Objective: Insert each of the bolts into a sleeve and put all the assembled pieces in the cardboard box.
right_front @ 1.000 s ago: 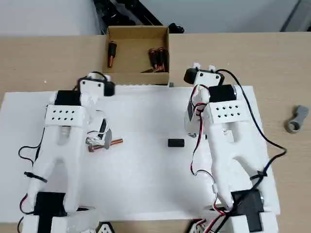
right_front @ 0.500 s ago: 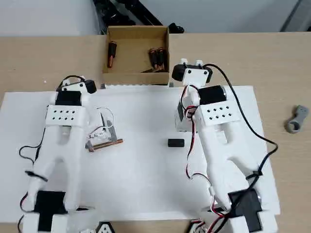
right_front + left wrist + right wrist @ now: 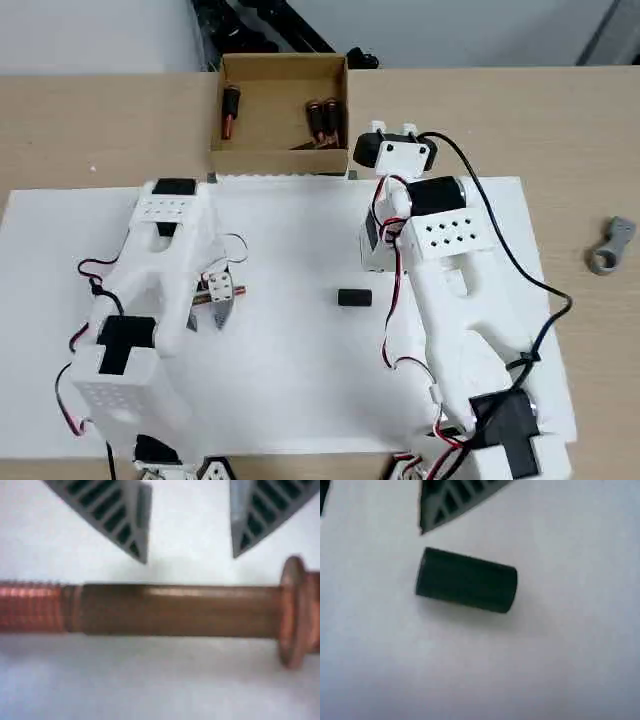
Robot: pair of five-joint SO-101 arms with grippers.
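Observation:
A copper bolt lies flat on the white board, its flanged head to one side and its thread to the other. My left gripper hovers open just above it, and its grey ribbed fingertips do not touch the bolt. In the high view the bolt peeks out under the left arm. The black sleeve lies on its side near the board's middle. My right gripper is open beside it, with one fingertip close to the sleeve and not touching.
The cardboard box stands at the board's far edge and holds several copper and black assembled pieces. A grey tool lies on the wooden table at the right. Loose wires hang beside both arms.
The left arm has swung round and dropped over the bolt. The right arm has moved left towards the sleeve. The sleeve now sits slightly further left.

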